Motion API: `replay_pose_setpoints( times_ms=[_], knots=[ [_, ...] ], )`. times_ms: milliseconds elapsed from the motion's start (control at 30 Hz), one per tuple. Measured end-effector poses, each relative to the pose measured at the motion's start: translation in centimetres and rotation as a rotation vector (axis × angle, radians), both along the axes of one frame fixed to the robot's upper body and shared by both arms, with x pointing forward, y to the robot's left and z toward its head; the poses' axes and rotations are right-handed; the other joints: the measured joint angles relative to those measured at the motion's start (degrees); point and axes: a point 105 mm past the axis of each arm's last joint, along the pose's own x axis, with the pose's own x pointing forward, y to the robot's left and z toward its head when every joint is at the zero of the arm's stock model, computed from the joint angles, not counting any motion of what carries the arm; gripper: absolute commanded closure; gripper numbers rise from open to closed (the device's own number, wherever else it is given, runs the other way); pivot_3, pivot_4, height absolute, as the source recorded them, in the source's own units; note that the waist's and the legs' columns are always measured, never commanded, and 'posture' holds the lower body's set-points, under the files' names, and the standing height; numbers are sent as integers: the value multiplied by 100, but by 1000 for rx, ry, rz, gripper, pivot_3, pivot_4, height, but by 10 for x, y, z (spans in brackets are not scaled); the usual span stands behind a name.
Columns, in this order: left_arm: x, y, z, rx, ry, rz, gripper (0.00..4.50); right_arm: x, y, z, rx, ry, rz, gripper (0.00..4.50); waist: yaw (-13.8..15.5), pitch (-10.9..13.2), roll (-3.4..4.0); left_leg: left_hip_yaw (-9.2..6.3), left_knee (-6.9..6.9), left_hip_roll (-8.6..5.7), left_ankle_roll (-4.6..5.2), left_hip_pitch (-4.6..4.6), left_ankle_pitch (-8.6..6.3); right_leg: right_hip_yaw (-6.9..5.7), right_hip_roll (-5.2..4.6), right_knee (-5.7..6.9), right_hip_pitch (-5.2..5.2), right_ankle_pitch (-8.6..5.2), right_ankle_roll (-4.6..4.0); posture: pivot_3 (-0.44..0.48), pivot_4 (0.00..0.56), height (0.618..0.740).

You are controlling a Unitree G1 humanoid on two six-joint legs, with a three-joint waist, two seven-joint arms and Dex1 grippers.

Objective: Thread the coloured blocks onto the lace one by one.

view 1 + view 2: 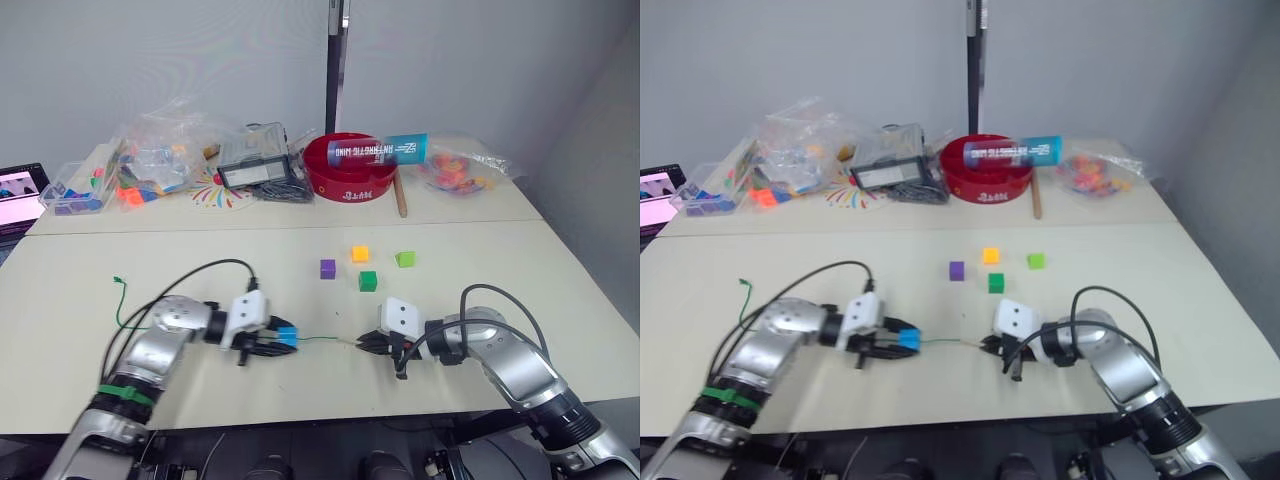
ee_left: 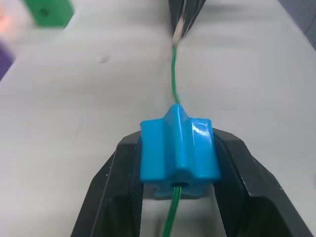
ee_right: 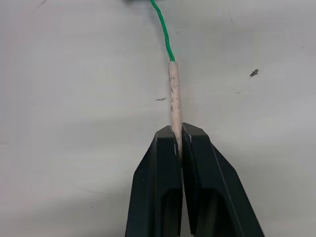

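My left gripper [image 1: 281, 338] is shut on the blue block [image 2: 178, 150], and the thin green lace [image 2: 174, 74] runs through the block's hole. The lace stretches across the table to my right gripper [image 1: 362, 343], which is shut on the lace's pale stiff tip [image 3: 174, 96]. The lace's tail [image 1: 118, 290] trails off behind my left arm. Four more blocks lie loose further back on the table: purple [image 1: 327, 268], orange-yellow [image 1: 360, 254], dark green [image 1: 367, 281] and light green [image 1: 404, 259].
At the back of the table stand a red bowl [image 1: 352, 180] with a blue tube [image 1: 385, 151] across it, clear bags of toys [image 1: 160, 155], a black device [image 1: 254, 170], a wooden stick [image 1: 400, 197] and another toy bag [image 1: 458, 168]. A laptop [image 1: 18, 195] sits far left.
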Motion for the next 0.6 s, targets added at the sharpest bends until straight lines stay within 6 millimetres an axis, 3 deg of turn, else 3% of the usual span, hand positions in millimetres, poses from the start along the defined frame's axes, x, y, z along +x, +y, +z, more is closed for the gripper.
replay_pose_setpoints(
  times_ms=[267, 367, 600],
  knots=[
    [-2, 124, 11, 136, -2, 253, 3112, 1, 1, 1, -18, -15, 14, 4500, -19, 0, 0, 3, -4, 0, 2, 4, -1, -6, 2, 0, -2, 0, 0, 0, 150, 740],
    [-7, 149, 12, 169, -4, 316, 3112, 2, 1, 1, -25, -20, 18, 4500, -24, 0, 1, 4, -4, 1, 3, 5, -2, -7, 2, 1, -1, 0, 0, 0, 150, 740],
    [-13, 180, 15, 233, -28, 419, 3112, 3, 3, 1, -26, -21, 36, 4500, -28, -1, 2, 7, -8, 2, 5, 10, -3, -10, 2, 7, -3, 0, 0, 0, 150, 740]
  ],
)
